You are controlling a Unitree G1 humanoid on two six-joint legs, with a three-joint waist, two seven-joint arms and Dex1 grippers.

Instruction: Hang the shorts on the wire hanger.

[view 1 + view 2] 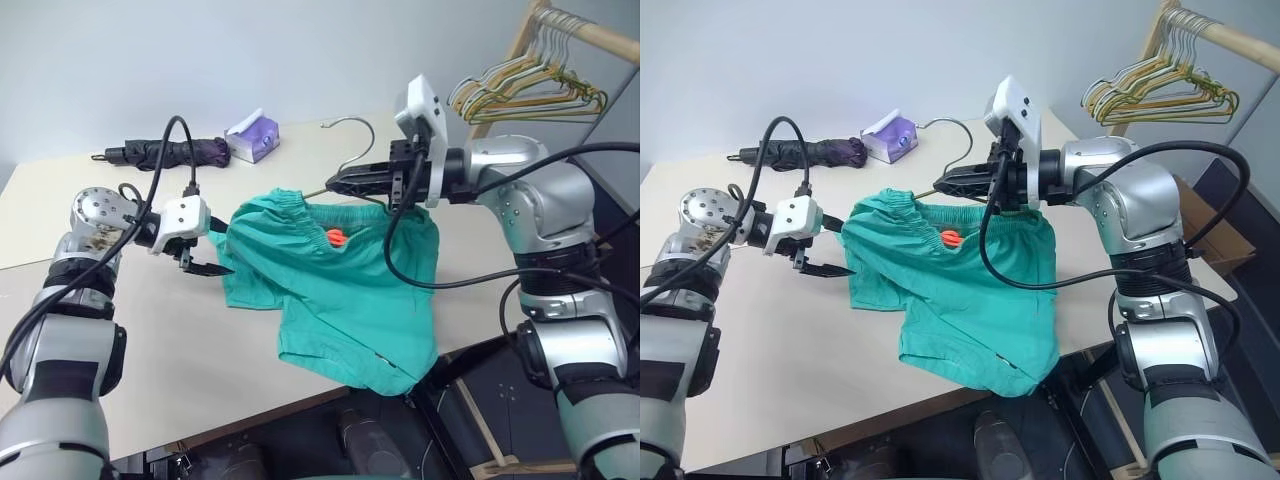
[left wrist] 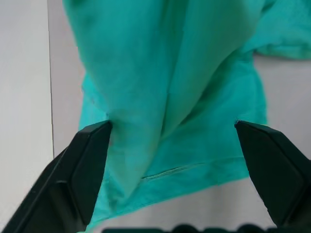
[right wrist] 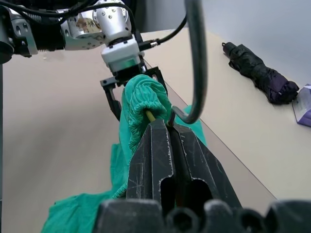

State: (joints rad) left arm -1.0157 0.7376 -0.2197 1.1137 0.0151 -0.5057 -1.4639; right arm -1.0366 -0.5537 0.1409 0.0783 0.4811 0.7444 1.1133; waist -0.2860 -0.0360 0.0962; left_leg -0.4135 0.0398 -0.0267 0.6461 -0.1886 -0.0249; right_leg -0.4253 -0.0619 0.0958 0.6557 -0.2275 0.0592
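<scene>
The teal-green shorts (image 1: 340,290) hang by their waistband from the wire hanger (image 1: 357,126), and their legs drape down onto the table and over its front edge. A small orange tag (image 1: 337,238) shows inside the waistband. My right gripper (image 1: 335,182) is shut on the hanger's wire just below the hook, holding it above the table. My left gripper (image 1: 222,248) stands open at the left leg of the shorts, its fingers (image 2: 92,145) spread wide with the teal cloth just beyond them. In the right wrist view the waistband (image 3: 143,94) is bunched over the wire in front of the shut fingers.
A dark folded umbrella (image 1: 165,152) and a purple tissue box (image 1: 253,137) lie at the back of the beige table (image 1: 150,340). A bunch of yellow, white and green hangers (image 1: 530,90) hangs on a wooden rail at the right.
</scene>
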